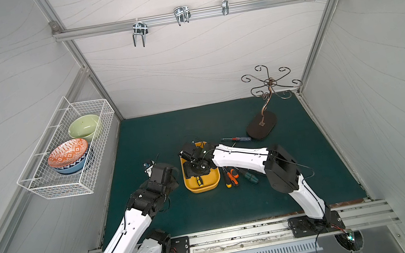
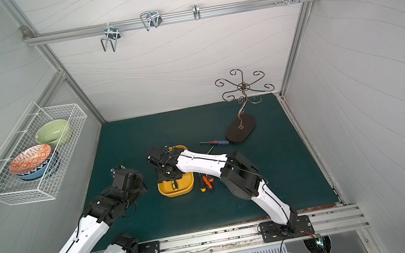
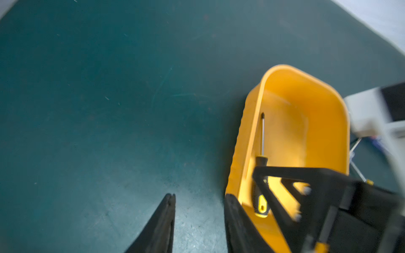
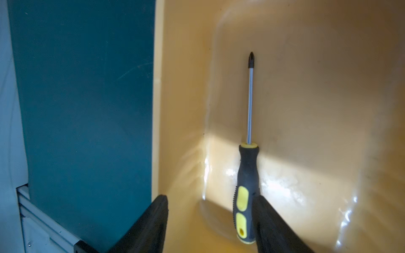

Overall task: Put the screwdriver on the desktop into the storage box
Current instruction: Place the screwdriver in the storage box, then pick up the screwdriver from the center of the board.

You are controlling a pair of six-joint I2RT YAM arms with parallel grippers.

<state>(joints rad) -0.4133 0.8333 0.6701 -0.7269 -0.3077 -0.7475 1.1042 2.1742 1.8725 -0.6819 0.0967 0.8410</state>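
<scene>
Releasing, I'd judge: right wrist view shows the right gripper [image 4: 210, 198] with jaws apart, gripping nothing, and the black-yellow screwdriver [image 4: 247, 186] flat on the storage box [image 4: 186, 87] floor. One finger is just beside its handle, so lift straight up and don't drag it. Left wrist view: left gripper [image 3: 199, 195] gapped and empty over the desktop [image 3: 98, 98], one finger against the box's outer wall, contact unclear. In a top view, loose screwdrivers [image 1: 231, 177] lie just beside the box, with a blue-handled screwdriver [image 1: 237, 139] farther off. Both could snag a sideways exit.

Both top views high, facing down onto desktop [image 1: 209, 214], wrist views near — sharing storage box [image 3: 317, 105]
</scene>
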